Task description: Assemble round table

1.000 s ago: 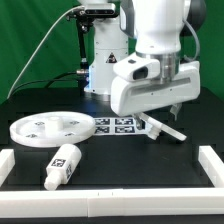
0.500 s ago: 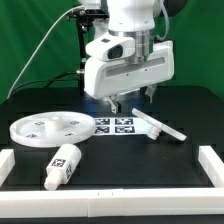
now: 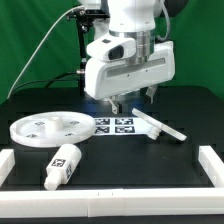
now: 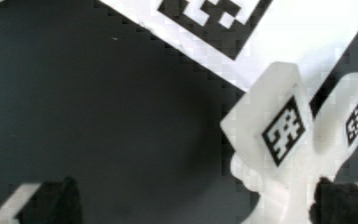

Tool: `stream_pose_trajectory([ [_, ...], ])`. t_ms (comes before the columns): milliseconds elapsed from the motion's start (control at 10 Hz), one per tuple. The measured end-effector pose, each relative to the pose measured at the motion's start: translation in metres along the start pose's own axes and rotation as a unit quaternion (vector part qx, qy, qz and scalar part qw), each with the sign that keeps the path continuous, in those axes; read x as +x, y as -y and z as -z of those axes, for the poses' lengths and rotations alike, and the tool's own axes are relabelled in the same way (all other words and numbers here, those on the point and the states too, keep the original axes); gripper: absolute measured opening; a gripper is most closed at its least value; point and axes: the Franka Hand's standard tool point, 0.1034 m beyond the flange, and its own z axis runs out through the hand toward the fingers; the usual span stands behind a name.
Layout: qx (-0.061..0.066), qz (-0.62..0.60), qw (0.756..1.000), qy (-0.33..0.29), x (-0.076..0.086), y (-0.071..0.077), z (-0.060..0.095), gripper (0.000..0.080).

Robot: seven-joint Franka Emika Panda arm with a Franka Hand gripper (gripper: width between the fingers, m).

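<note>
The fingers [image 3: 113,102] hung spread apart and empty near the centre of the exterior view, clear of the worktop [image 3: 130,160] and above the marker board [image 3: 118,124]. In the wrist view their dark tips showed blurred at either side, with nothing pinched between them.

All three parts of the table lay loose and unjoined:

- **Round disc [image 3: 52,128]:** it lay flat at the left middle of the frame.
- **Leg [image 3: 63,164]:** it lay on its side in the lower left, just below the disc and near the front rail [image 3: 110,200].
- **Foot piece [image 3: 160,127]:** it lay right of centre, just beside the marker board's right edge. Whether the two touched could not be told. It was the part nearest the fingers, and the wrist view showed its tagged arms close below.

All the parts looked like hard white plastic, so they were probably light, stiff and rather smooth. They were unlikely to give under a squeeze but could slip or twist if held off-centre.

The foot piece seemed best taken across the two flat sides of one arm, close to its middle. The leg had flat sides, so a pinch squarely across its body would suit it. The disc seemed too broad for anything but a grip on its raised central hub.
</note>
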Motion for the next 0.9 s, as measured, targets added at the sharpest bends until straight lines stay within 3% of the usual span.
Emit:
stream_pose_trajectory([
  [200, 0.004, 0.025, 1.000, 0.001, -0.035, -0.044, 0.008, 0.0649],
  [300, -0.005, 0.042, 0.999, -0.004, -0.049, -0.063, 0.005, 0.0649],
  [700, -0.011, 0.051, 0.999, -0.010, -0.052, -0.069, 0.001, 0.0649],
  [800, -0.030, 0.092, 0.995, -0.022, -0.062, -0.081, -0.008, 0.0649],
  [900, -0.032, 0.096, 0.995, -0.019, -0.078, -0.090, -0.017, 0.0649],
])
